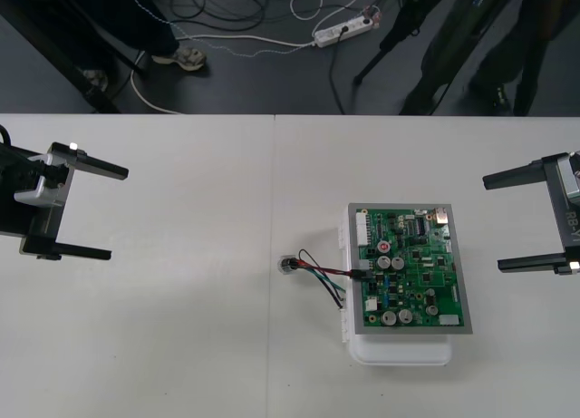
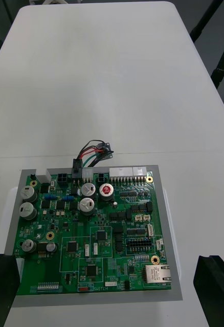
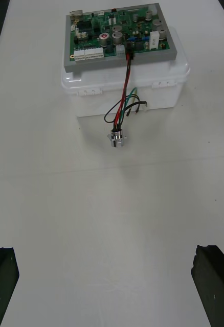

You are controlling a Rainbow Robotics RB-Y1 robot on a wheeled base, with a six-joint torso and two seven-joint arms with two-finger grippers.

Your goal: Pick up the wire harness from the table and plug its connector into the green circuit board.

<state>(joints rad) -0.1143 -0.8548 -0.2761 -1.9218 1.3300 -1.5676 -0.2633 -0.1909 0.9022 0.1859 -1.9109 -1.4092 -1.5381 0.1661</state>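
The harness plug point(image 1: 362, 275) is seen seated in the green circuit board point(image 1: 410, 268), right of centre. The left gripper point(image 1: 115, 213) and right gripper point(image 1: 494, 224) are parked open at the frame's edges; plugging is judged done, and only a seating check is called for.

The picture's edge cuts the right claw point(image 1: 492, 223) off just behind its fingers point(image 1: 526, 175), and the left claw point(image 1: 117, 213) loses its arm the same way. In each wrist view the edge crops the fingers down to their ends. Nearer the right claw, the green board point(image 1: 408, 268) hides most of its white base point(image 1: 399, 353). From above, the plug point(image 1: 360, 275) and socket point(image 1: 287, 266) are too small for us to read in detail.
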